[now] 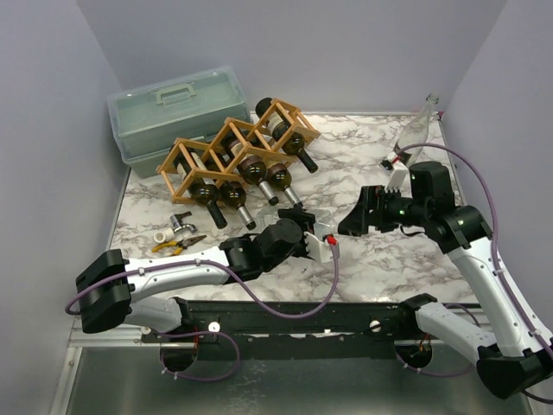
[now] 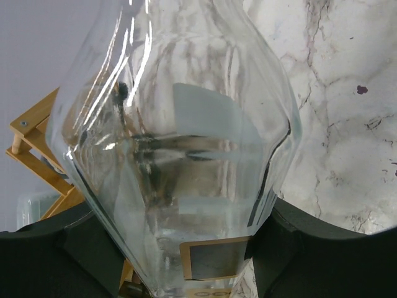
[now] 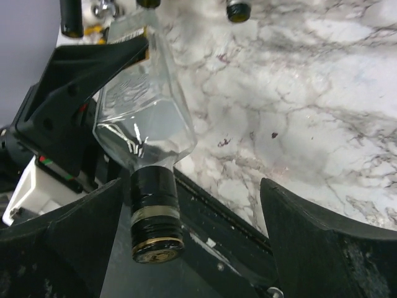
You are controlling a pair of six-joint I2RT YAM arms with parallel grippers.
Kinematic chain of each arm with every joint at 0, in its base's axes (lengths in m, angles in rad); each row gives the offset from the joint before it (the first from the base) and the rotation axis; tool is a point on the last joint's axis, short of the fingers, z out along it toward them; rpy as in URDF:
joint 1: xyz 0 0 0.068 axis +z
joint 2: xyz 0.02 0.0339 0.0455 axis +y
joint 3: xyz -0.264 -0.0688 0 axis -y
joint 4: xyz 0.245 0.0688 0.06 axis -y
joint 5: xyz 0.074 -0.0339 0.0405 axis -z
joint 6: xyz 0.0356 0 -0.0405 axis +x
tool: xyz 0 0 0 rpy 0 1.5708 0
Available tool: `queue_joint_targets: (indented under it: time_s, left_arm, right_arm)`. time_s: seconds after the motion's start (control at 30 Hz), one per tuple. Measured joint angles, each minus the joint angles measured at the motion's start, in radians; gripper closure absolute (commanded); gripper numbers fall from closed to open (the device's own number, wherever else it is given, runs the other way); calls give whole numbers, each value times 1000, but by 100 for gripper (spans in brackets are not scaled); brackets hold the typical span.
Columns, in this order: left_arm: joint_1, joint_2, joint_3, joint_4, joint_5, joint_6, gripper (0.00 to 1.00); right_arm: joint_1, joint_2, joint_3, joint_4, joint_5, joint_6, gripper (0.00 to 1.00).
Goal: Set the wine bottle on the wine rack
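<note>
Between the two black fingers of the left tool (image 2: 186,217), in the left wrist view, sits the wine bottle (image 2: 186,124). It is one clear glass bottle whose wide body fills most of the picture. Both fingers press against the glass, so this tool is clamped on the bottle. Behind it to the left, a corner of the wooden wine rack (image 2: 37,146) shows, apart from the bottle. The marbled surface (image 2: 335,124) lies to the right.

From the right wrist, the same bottle points its black cap (image 3: 152,217) toward the camera. The cap lies between the fingers of the right tool (image 3: 192,192), just beside one finger and well apart from the other. These fingers stand wide apart and grip nothing. Further up, the left tool's fingers hold the bottle's body.

From above, the two tools face each other over the middle of the surface, near its front edge. The clear glass between them is hard to make out. The one rack stands close behind the left tool, left of the middle, with at least five dark bottles (image 1: 207,192) lying in it. One pale green toolbox (image 1: 173,108) sits just behind the rack. A second clear bottle (image 1: 417,130) stands at the far right corner. A few small hand tools (image 1: 177,235) lie in front of the rack.
</note>
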Motion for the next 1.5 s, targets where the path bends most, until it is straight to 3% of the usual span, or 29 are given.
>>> queue_joint_targets:
  time_s: [0.23, 0.57, 0.8, 1.07, 1.13, 1.17, 1.23, 1.3, 1.33, 1.37, 1.43, 1.5]
  left_arm:
    - [-2, -3, -34, 5, 27, 80, 100]
    - [-25, -37, -65, 5, 48, 154, 100]
    - [-40, -50, -79, 6, 49, 190, 100]
    - [-48, -50, -83, 6, 50, 211, 100]
    - [-50, -50, -85, 5, 50, 216, 100]
    - [-50, -50, -85, 5, 50, 216, 100]
    - [-52, -50, -85, 7, 49, 218, 100]
    - [-53, -50, -86, 5, 51, 219, 100]
    - [-53, -50, -86, 5, 51, 218, 90]
    - [-53, -50, -87, 5, 51, 218, 67]
    - [-54, -50, -87, 5, 55, 212, 42]
    - [-54, -53, -87, 7, 64, 202, 31]
  right_arm:
    - [7, 11, -18, -34, -137, -63, 28]
    - [86, 52, -67, -42, -176, -68, 30]
    - [159, 105, -76, -41, -176, -68, 45]
    - [235, 144, -90, -42, -176, -68, 47]
    - [240, 145, -92, -42, -175, -68, 62]
    - [242, 145, -92, -42, -174, -69, 78]
    - [242, 145, -92, -46, -171, -74, 99]
    - [242, 145, -93, -51, -168, -77, 99]
    - [242, 145, -93, -50, -166, -79, 100]
    - [242, 143, -93, -50, -164, -79, 99]
    - [244, 138, -93, -51, -158, -77, 99]
    - [245, 128, -93, -51, -148, -69, 99]
